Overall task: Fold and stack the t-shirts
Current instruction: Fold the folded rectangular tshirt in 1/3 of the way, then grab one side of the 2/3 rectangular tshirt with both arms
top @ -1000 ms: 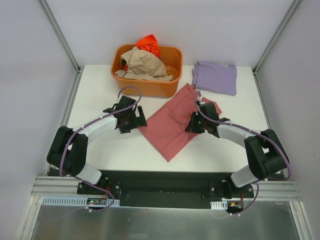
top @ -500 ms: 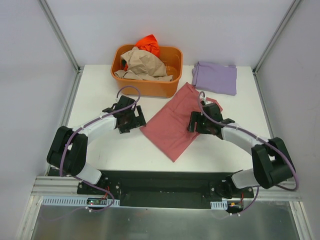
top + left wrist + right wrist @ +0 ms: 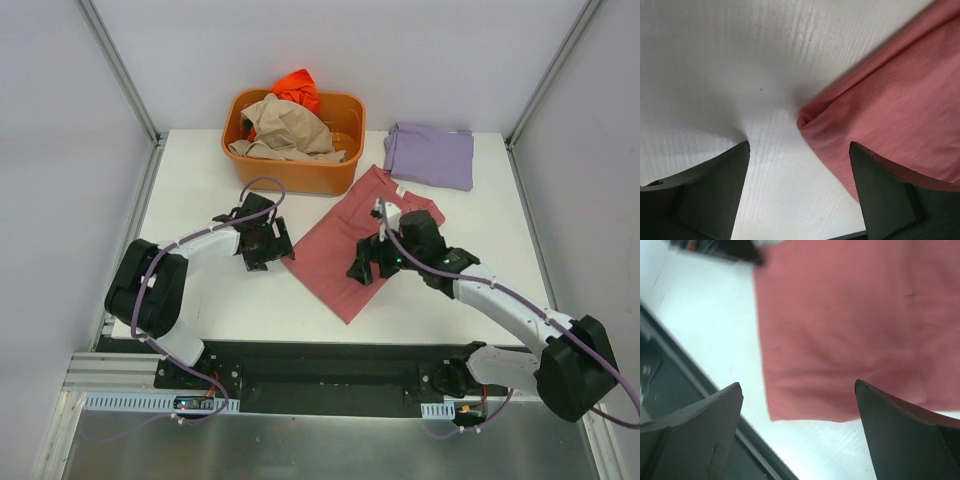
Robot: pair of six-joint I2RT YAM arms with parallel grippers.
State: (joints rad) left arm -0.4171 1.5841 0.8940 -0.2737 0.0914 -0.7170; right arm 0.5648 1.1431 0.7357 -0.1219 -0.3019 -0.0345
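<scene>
The dusty rose-red cloth t-shirt [image 3: 335,250] lies half-folded mid-table. My left pincer [image 3: 797,150] gapes empty at its left corner, my right pincer [image 3: 797,390] spread above its near edge. I should pinch both layers squarely, then fold evenly.

I'm driving a lab robot cell, not a home. There's a bare white tabletop [image 3: 200,190] boxed in by plain white wall panels [image 3: 60,150] and slanted aluminium frame posts [image 3: 120,70]. The white-and-black robot arms [image 3: 200,243] are bolted to a flat black base plate [image 3: 330,375], which sits on a slotted aluminium rail [image 3: 100,372]. A brushed metal sheet [image 3: 320,450] lies in front. I see no furniture or decor, so it's a test rig.
</scene>
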